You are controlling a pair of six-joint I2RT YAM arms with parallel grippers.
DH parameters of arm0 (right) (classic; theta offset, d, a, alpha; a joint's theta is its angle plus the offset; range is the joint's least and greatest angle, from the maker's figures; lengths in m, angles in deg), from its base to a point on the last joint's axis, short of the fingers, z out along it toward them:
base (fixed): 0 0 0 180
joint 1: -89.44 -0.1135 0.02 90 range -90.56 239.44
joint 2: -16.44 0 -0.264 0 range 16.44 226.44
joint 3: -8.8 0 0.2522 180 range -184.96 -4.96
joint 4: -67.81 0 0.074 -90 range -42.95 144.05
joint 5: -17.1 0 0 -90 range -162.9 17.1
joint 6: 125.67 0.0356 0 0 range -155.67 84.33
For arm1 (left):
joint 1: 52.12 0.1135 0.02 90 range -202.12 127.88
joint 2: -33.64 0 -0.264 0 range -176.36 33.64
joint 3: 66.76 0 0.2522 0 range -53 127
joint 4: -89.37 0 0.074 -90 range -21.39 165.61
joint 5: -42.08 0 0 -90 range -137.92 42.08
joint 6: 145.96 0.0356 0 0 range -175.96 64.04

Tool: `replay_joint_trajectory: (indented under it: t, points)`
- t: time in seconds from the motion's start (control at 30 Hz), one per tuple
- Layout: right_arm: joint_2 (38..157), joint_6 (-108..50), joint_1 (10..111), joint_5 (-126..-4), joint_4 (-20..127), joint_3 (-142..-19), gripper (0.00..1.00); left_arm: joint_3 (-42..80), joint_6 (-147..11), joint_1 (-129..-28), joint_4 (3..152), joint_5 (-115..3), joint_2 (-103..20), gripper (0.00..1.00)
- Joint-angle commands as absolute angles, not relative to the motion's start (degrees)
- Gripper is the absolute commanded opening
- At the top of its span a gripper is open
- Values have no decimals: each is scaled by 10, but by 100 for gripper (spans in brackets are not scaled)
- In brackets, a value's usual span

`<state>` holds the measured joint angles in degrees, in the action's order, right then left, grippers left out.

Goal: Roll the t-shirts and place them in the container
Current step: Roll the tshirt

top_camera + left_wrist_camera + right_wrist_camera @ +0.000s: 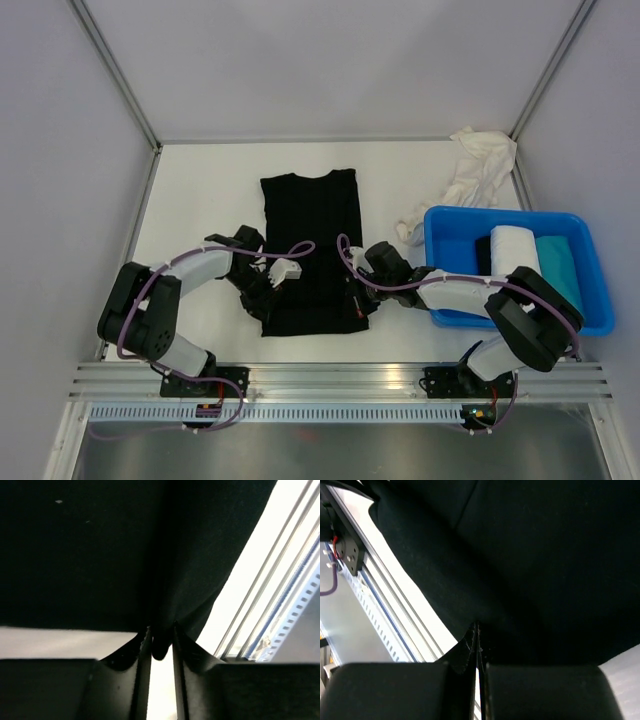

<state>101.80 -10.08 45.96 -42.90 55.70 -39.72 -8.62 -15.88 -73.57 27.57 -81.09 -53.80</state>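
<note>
Black t-shirt (312, 225): matt soft cloth. Tub (500, 213): glossy blue plastic. Rail (340, 377): ribbed bare metal.

A white table (200, 190) sits between pale grey walls (60, 150), aluminium rail (340, 378) in front.

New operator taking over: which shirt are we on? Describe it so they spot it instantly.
On the white table, look at the middle. The black t-shirt lies there, the only one spread flat; the cream shirt is crumpled beyond the blue tub.
</note>
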Motion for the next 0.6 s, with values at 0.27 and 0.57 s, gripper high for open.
replay_joint_trajectory:
  t: [0.27,0.57]
  points:
    - [1022,-59,473,-441,617,-385,0,-53,-227,-742,287,-678,-395,48]
    - [1036,-60,509,-442,616,-380,0,-84,-228,-960,286,-570,-337,55]
